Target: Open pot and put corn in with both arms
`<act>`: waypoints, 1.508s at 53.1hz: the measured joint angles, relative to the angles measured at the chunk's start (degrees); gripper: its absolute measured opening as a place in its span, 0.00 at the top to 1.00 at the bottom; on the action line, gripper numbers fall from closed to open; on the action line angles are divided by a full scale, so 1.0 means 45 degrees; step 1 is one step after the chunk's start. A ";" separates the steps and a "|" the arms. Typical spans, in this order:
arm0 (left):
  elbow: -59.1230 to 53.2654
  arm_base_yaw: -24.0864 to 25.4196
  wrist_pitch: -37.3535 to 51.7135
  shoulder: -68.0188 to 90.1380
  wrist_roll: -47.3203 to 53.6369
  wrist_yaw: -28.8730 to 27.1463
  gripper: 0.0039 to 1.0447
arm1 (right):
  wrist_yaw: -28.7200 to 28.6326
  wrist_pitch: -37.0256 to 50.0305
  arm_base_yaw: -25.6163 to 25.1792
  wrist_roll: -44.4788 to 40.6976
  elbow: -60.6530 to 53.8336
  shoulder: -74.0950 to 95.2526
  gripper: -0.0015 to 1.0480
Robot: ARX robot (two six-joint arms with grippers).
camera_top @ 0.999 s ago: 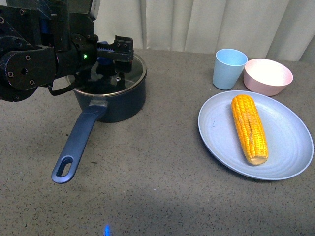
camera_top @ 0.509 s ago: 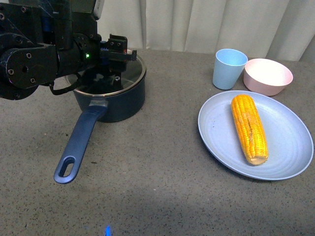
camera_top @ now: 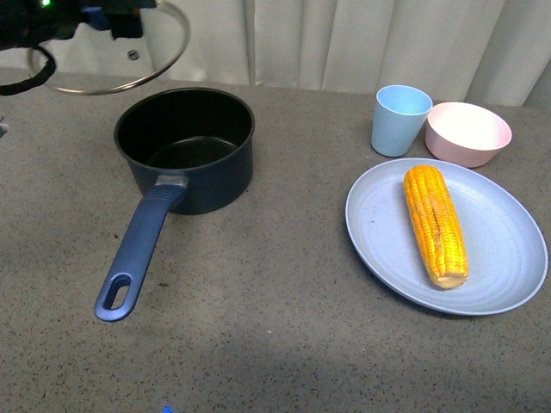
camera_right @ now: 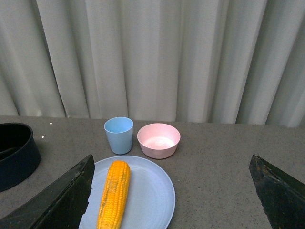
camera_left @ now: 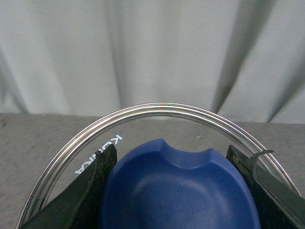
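The navy pot [camera_top: 185, 151] stands open at the left of the table, its black inside showing and its long blue handle [camera_top: 138, 254] pointing toward me. My left gripper [camera_top: 108, 13] is shut on the blue knob [camera_left: 178, 191] of the glass pot lid [camera_top: 164, 52] and holds it in the air above and behind the pot's left side. The corn [camera_top: 436, 224] lies on a light blue plate [camera_top: 379, 232] at the right. It also shows in the right wrist view [camera_right: 114, 193]. My right gripper [camera_right: 171, 200] is open and empty, above the table and short of the plate [camera_right: 152, 200].
A light blue cup [camera_top: 399, 120] and a pink bowl [camera_top: 467, 132] stand behind the plate. A pale curtain hangs along the table's far edge. The pot's edge [camera_right: 16, 155] shows in the right wrist view.
My left gripper has lifted the glass lid off the pot and carried it up and to the left. The pot now stands open. The corn and plate have not moved.
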 joint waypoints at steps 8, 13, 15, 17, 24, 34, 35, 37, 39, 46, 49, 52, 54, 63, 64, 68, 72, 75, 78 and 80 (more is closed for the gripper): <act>-0.0457 0.1307 0.0845 0.0321 -0.0243 0.0058 0.41 | -0.0010 0.0000 0.0000 0.0000 0.0000 0.0000 0.09; -0.0549 0.1889 0.1472 0.0733 -0.0219 -0.0107 0.41 | -0.0005 0.0000 0.0000 0.0000 0.0000 0.0000 0.09; -0.0612 0.2108 0.1778 0.0981 -0.0228 -0.0073 0.41 | -0.0005 0.0000 0.0000 0.0000 0.0000 0.0000 0.09; -0.0670 0.2225 0.1938 0.1156 -0.0223 -0.0029 0.41 | 0.0000 0.0000 0.0000 0.0000 0.0000 0.0000 0.09; -0.0792 0.2395 0.2385 0.2025 -0.0238 0.0175 0.41 | -0.0010 0.0000 0.0000 0.0000 0.0000 0.0000 0.09; -0.0515 0.2453 0.2589 0.3385 -0.0219 0.0185 0.41 | -0.0005 0.0000 0.0000 0.0000 0.0000 0.0000 0.09; -0.0481 0.2453 0.2623 0.3497 -0.0209 0.0180 0.41 | -0.0005 0.0000 0.0000 0.0000 0.0000 0.0000 0.09; -0.0369 0.2453 0.2671 0.3784 -0.0180 0.0180 0.41 | -0.0005 0.0000 0.0000 0.0000 0.0000 0.0000 0.09; -0.0253 0.2453 0.2701 0.4036 -0.0131 0.0160 0.41 | -0.0005 0.0000 0.0000 0.0000 0.0000 0.0000 0.09; 0.0063 0.2424 0.2730 0.4648 -0.0005 0.0097 0.41 | -0.0005 0.0000 0.0000 0.0000 0.0000 0.0000 0.09; 0.0107 0.2385 0.2701 0.4760 -0.0005 0.0092 0.41 | -0.0005 0.0000 0.0000 0.0000 0.0000 0.0000 0.09; 0.0146 0.2322 0.2681 0.4847 0.0019 0.0087 0.41 | -0.0005 0.0000 0.0000 0.0000 0.0000 0.0000 0.09; 0.0170 0.2273 0.2681 0.4930 0.0117 0.0092 0.41 | -0.0005 0.0000 0.0000 0.0000 0.0000 0.0000 0.09; 0.0364 0.2191 0.2623 0.5280 0.0238 0.0039 0.41 | -0.0005 0.0000 0.0000 0.0000 0.0000 0.0000 0.09; 0.0379 0.2186 0.2613 0.5323 0.0282 0.0034 0.41 | -0.0005 0.0000 0.0000 0.0000 0.0000 0.0000 0.09; 0.0423 0.2186 0.2579 0.5411 0.0335 0.0000 0.41 | -0.0005 0.0000 0.0000 0.0000 0.0000 0.0000 0.09; 0.0481 0.2186 0.2574 0.5421 0.0427 -0.0126 0.41 | -0.0005 0.0000 0.0000 0.0000 0.0000 0.0000 0.09; 0.0486 0.2186 0.2574 0.5421 0.0442 -0.0282 0.41 | -0.0005 0.0000 0.0000 0.0000 0.0000 0.0000 0.09; 0.0442 0.2186 0.2589 0.5391 0.0515 -0.0374 0.32 | -0.0005 0.0000 0.0000 0.0000 0.0000 0.0000 0.09; 0.0321 0.2186 0.2594 0.5275 0.0534 -0.0398 0.26 | -0.0005 0.0000 0.0000 0.0000 0.0000 0.0000 0.09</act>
